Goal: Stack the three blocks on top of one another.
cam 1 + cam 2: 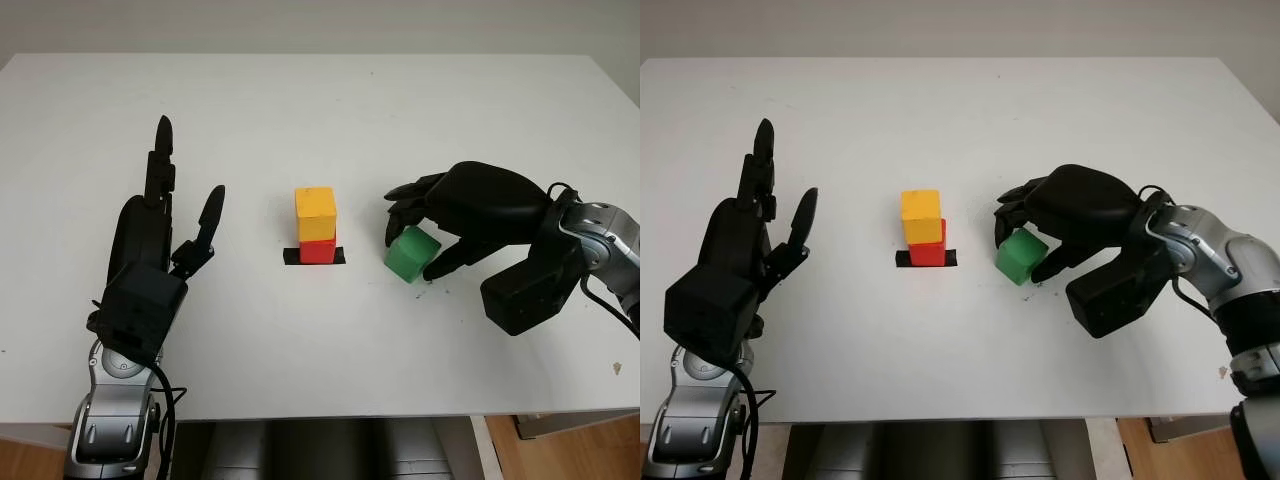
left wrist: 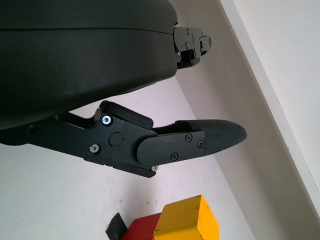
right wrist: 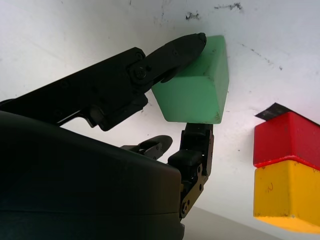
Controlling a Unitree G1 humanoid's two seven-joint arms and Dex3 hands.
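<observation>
A yellow block (image 1: 315, 213) sits on a red block (image 1: 318, 249), which stands on a strip of black tape (image 1: 314, 257) in the middle of the white table (image 1: 320, 100). To their right is a green block (image 1: 411, 253), tilted, with my right hand (image 1: 420, 243) curled around it: thumb on the near side, fingers on the far side. The right wrist view shows the green block (image 3: 195, 92) pinched between the fingers (image 3: 175, 50), with the red block (image 3: 285, 137) and the yellow block (image 3: 285, 192) beside it. My left hand (image 1: 165, 215) stands open left of the stack.
The table's front edge (image 1: 320, 418) runs beneath both arms. A small scrap (image 1: 618, 368) lies at the near right. Dark scuff marks (image 3: 227, 7) dot the tabletop near the green block.
</observation>
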